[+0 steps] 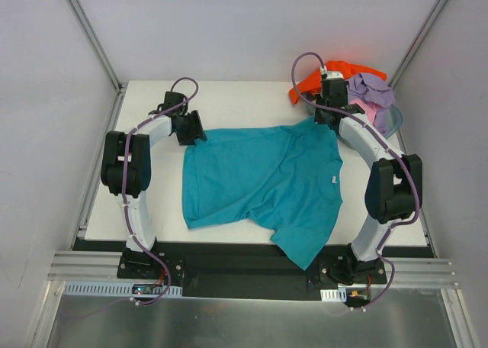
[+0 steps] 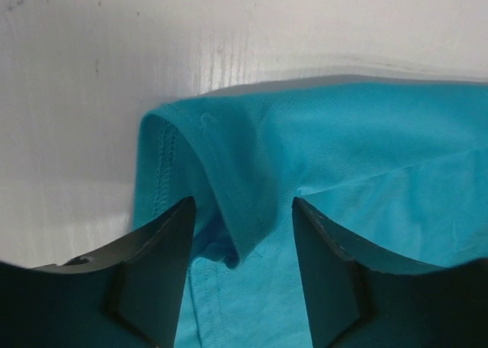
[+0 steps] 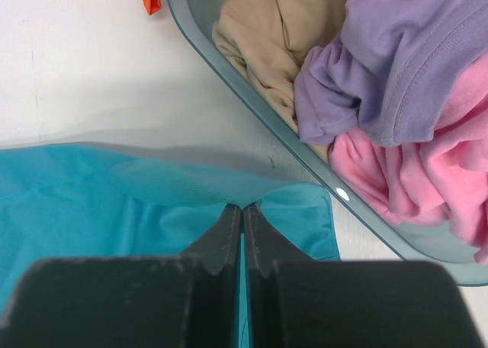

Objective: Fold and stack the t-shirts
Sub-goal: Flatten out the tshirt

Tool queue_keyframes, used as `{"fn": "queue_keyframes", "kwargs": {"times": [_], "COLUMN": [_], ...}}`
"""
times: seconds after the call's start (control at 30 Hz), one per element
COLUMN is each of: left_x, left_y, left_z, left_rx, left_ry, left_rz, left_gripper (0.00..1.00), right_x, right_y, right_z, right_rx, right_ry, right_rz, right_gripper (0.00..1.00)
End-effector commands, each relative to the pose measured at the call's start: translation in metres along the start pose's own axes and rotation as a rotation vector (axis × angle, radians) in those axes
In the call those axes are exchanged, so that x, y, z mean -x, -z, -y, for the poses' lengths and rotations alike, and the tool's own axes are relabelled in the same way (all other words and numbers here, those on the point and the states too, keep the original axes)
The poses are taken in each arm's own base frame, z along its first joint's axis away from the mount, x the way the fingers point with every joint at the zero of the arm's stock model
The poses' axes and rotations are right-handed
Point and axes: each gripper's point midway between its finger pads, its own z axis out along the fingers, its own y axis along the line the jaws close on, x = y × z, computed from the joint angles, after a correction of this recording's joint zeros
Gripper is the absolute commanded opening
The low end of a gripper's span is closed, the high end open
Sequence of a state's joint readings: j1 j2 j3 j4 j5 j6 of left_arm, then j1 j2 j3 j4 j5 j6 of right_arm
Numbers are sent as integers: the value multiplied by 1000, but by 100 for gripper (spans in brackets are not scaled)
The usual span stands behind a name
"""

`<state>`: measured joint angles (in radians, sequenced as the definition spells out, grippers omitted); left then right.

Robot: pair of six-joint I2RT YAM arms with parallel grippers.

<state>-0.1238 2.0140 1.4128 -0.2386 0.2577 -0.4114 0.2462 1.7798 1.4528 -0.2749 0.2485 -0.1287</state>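
Note:
A teal t-shirt [image 1: 267, 184] lies spread on the white table, a white neck tag [image 1: 333, 179] on its right side. My left gripper [image 1: 195, 132] is open at the shirt's far left corner; in the left wrist view [image 2: 242, 211] a fold of the hem [image 2: 229, 172] stands between its fingers. My right gripper [image 1: 329, 124] is shut on the shirt's far right corner; in the right wrist view [image 3: 242, 207] the teal cloth [image 3: 91, 203] is pinched and lifted. Orange [image 1: 320, 79], lavender [image 1: 374, 88], pink [image 3: 412, 172] and beige [image 3: 267, 35] shirts lie in the basin.
The grey-blue round basin [image 1: 393, 119] sits at the far right corner, its rim [image 3: 252, 96] just beyond my right fingers. The orange shirt hangs over its far left side. White walls close in the table on three sides. The teal shirt's near sleeve [image 1: 305, 249] hangs over the front edge.

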Motion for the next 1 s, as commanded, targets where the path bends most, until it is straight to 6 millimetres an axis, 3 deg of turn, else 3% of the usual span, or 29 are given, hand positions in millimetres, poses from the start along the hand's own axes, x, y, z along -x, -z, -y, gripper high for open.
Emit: {"fn": "queue_keyframes", "kwargs": {"times": [0.0, 0.47, 0.53, 0.57, 0.6, 0.63, 0.83, 0.87, 0.93, 0.97], "left_x": [-1, 8, 3, 2, 1, 1, 20, 26, 29, 34], "left_y": [14, 23, 24, 27, 29, 31, 78, 97, 117, 140], "left_z": [10, 21, 20, 22, 22, 22, 41, 50, 59, 69], "left_rx": [-36, -66, -68, -72, -72, -73, -110, -134, -160, -189], "left_ry": [-10, 8, 19, 21, 27, 27, -18, -32, -48, -63], "left_rz": [8, 31, 21, 22, 22, 28, 137, 177, 215, 264], "left_gripper": [48, 25, 19, 6, 0, 0, 0, 0, 0, 0], "right_x": [2, -5, -5, -6, -5, -5, 19, 27, 47, 53], "right_y": [4, 6, 6, 6, 6, 7, 30, 37, 60, 68], "right_z": [-2, 2, 2, 2, 2, 1, 7, 10, 15, 17], "right_rx": [11, -7, -5, -5, -7, -5, -10, -15, -15, -19], "right_ry": [-25, -20, -19, -18, -21, -21, -27, -20, -27, -23], "right_rz": [5, -14, -14, -17, -14, -13, 61, 84, 143, 157], "right_gripper": [1, 1, 1, 1, 1, 1, 1, 1, 1, 1]}}
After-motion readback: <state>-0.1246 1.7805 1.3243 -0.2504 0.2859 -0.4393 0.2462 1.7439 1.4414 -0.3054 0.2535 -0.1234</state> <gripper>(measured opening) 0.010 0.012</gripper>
